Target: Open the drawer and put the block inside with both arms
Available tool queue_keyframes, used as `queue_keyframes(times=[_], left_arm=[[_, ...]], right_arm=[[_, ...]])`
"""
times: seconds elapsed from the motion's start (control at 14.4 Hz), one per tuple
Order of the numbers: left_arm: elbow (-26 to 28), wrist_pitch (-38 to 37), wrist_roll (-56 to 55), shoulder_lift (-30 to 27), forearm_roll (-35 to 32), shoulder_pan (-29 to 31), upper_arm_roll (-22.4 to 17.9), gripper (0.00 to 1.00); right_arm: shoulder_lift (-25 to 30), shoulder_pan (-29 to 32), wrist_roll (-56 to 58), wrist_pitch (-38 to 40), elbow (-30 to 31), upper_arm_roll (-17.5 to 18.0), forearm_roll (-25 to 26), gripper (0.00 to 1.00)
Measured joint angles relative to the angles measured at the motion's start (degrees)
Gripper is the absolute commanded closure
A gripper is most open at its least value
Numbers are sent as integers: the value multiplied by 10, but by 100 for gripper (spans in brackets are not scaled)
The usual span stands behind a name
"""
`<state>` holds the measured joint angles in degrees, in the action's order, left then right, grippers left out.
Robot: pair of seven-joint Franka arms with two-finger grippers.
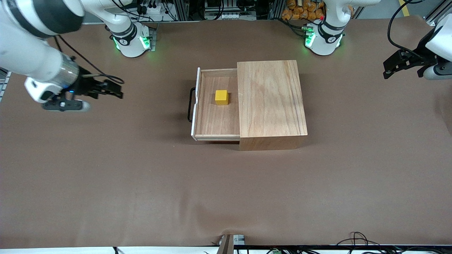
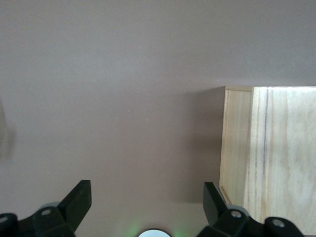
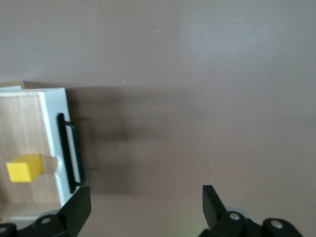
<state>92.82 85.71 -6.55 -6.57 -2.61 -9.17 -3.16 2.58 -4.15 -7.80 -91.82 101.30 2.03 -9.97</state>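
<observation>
The drawer (image 1: 215, 123) is pulled out of the wooden box (image 1: 270, 100) toward the right arm's end of the table, its black handle (image 1: 191, 104) outward. The yellow block (image 1: 221, 97) lies inside the drawer. In the right wrist view the drawer (image 3: 29, 123), handle (image 3: 70, 153) and block (image 3: 22, 169) show. My right gripper (image 1: 118, 90) is open and empty, up over bare table, well away from the handle. My left gripper (image 1: 390, 70) is open and empty, up over the table at the left arm's end. The left wrist view shows the box (image 2: 269, 153).
The brown table cover (image 1: 226, 190) spreads all around the box. The arms' green-lit bases (image 1: 132, 38) (image 1: 323, 37) stand at the edge farthest from the front camera. Cables (image 1: 356, 240) lie along the nearest edge.
</observation>
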Motion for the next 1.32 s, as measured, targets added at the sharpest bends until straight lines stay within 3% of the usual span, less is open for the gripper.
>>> queue_keyframes(times=[0.28, 0.49, 0.76, 1.32], left_arm=[[-4, 0, 0, -2, 6, 0, -2, 0], [-4, 0, 0, -2, 6, 0, -3, 0], [-2, 0, 0, -1, 6, 2, -4, 0], [0, 0, 0, 1, 6, 0, -3, 0]], right_arm=[[42, 94, 119, 48, -6, -12, 14, 0], [59, 86, 121, 72, -22, -12, 43, 0], [55, 68, 121, 136, -92, -37, 46, 0], [35, 45, 121, 139, -89, -55, 52, 0]])
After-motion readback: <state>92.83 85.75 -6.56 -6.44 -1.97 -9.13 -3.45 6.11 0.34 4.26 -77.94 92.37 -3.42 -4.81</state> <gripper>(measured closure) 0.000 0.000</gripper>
